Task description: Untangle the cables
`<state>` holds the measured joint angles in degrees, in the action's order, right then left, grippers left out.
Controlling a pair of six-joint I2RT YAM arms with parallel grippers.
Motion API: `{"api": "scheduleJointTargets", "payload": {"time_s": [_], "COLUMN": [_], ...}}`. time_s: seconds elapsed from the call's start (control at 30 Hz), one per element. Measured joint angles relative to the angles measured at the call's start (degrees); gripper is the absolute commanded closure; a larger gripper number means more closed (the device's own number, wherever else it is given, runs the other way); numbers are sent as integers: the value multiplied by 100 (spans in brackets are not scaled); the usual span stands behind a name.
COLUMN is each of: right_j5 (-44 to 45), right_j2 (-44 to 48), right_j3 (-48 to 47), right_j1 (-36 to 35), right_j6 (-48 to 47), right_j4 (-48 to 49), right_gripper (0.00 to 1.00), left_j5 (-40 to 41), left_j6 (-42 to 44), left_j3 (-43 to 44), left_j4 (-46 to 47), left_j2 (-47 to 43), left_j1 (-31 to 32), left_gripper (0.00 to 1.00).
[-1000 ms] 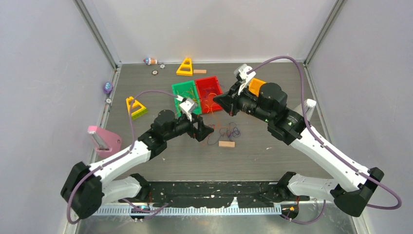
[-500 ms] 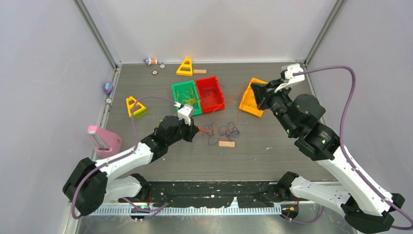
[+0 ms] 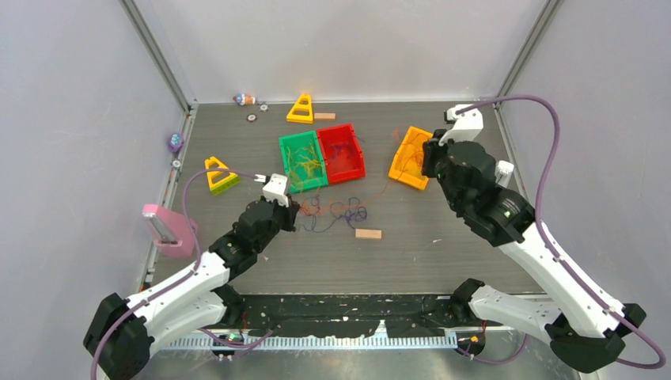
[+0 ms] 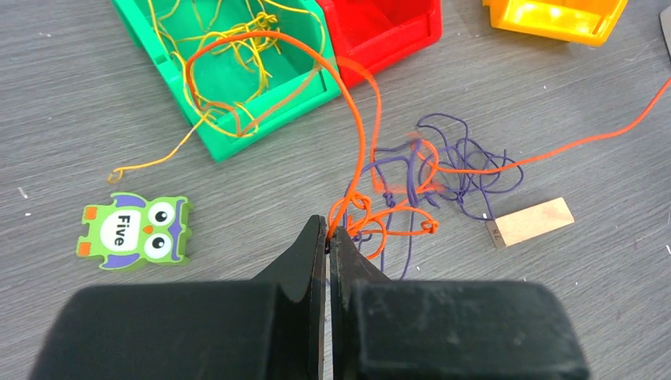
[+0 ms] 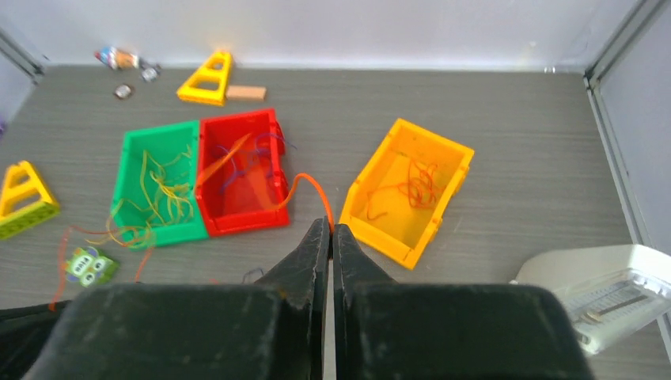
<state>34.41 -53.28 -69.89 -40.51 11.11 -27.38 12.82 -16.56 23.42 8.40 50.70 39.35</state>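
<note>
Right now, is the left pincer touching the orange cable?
Touching. The left wrist view shows the orange cable running straight into the left pincer, clamped between its closed tips.

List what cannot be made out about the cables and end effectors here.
1. Top external: the fingertips of the right end effector, hidden under its own wrist.
2. Right wrist: most of the purple tangle, behind the end effector's black body.
3. Left wrist: the orange bin, cut off by the top edge.
4. Top external: whether the left end effector and the right pinch one same orange cable; too thin to follow.
</note>
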Motion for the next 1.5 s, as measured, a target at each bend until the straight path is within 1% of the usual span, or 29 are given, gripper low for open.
{"api": "scheduleJointTargets", "payload": {"time_s": [0.23, 0.37, 0.5, 0.63, 0.8, 0.9, 1.03, 1.1, 1.17, 1.2, 1.23, 1.3, 1.37, 1.43, 1.5], "right_j5": [-525, -741, -610, -197, 173, 247, 146, -13, -240, -365, -444, -632, -824, -1226, -1860], "right_j2": [-479, -485, -490, -481, -404, -356, -337, -339, -358, -396, -442, -573, -682, -767, -861], "right_j3": [0, -76, -487, -874, -726, -542, -313, -146, 103, 275, 393, 710, 1003, 1307, 1537], "right_j1": [627, 925, 1174, 1659, 2100, 2240, 2302, 2302, 2302, 2302, 2302, 2302, 2302, 2302, 2306], "right_j6": [328, 391, 385, 433, 702, 844, 901, 901, 896, 896, 896, 918, 920, 813, 686], "right_j4": [-468, -581, -848, -1016, -1248, -1386, -1436, -1416, -1386, -1375, -1375, -1353, -1329, -1270, -1161], "right_gripper": [95, 95, 95, 95, 95, 95, 95, 95, 93, 89, 57, 9, 2, 3, 4], "left_j5": [232, 634, 1401, 2350, 3445, 3812, 3886, 3663, 3217, 2922, 2767, 2439, 2186, 2004, 1882], "left_j6": [35, -2, -203, -570, -1038, -1185, -1132, -977, -706, -555, -503, -350, -212, -92, -24], "left_j3": [0, 0, -11, -127, -216, -223, -225, -247, -315, -350, -365, -391, -411, -426, -452], "left_j4": [-271, -542, -866, -1172, -1624, -1792, -1805, -1681, -1440, -1318, -1250, -1095, -957, -839, -723], "left_j2": [-149, -284, -601, -1008, -1224, -1241, -1268, -1283, -1307, -1318, -1320, -1322, -1325, -1325, -1327], "left_j1": [0, 2, 0, 0, 0, 0, 0, -2, -4, -4, -4, -2, -2, -2, -2], "left_gripper": [100, 100, 100, 100, 100, 100, 100, 100, 100, 100, 100, 100, 100, 100, 100]}}
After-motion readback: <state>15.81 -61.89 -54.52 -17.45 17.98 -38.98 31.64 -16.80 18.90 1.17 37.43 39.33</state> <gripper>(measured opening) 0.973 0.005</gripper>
